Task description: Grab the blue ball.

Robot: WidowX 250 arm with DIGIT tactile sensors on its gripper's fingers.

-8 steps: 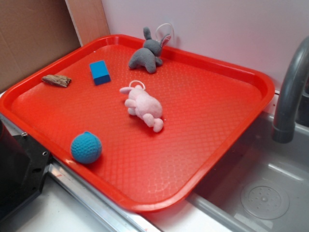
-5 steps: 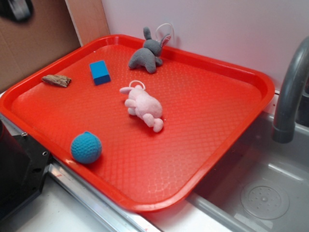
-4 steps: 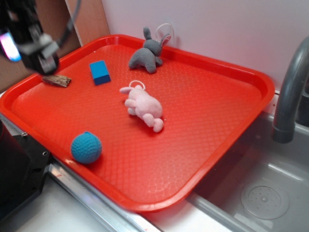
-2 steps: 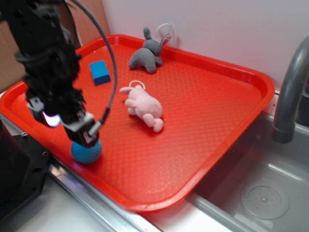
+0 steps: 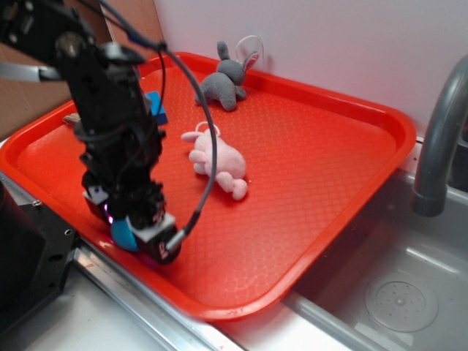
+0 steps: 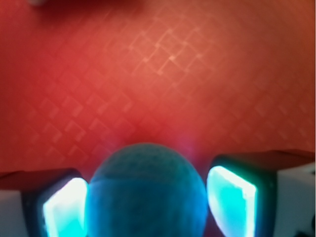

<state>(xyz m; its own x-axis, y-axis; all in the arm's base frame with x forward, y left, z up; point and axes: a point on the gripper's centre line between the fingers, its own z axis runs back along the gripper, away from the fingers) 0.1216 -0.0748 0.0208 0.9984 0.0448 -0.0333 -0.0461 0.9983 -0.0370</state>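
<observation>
While its fingers stood apart, the gripper [image 6: 148,197] straddled the blue ball [image 6: 146,193] above the red tray [image 6: 163,74].

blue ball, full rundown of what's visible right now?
The blue ball is round, teal-blue, with a fine knitted-looking texture, though the wrist view is blurred. It sits on the red tray near its front-left edge, between the two fingers of the tool, one finger close on each side. Whether they press it cannot be told. In the exterior view only a sliver of blue shows beside the tool; the arm hides the rest.
</observation>
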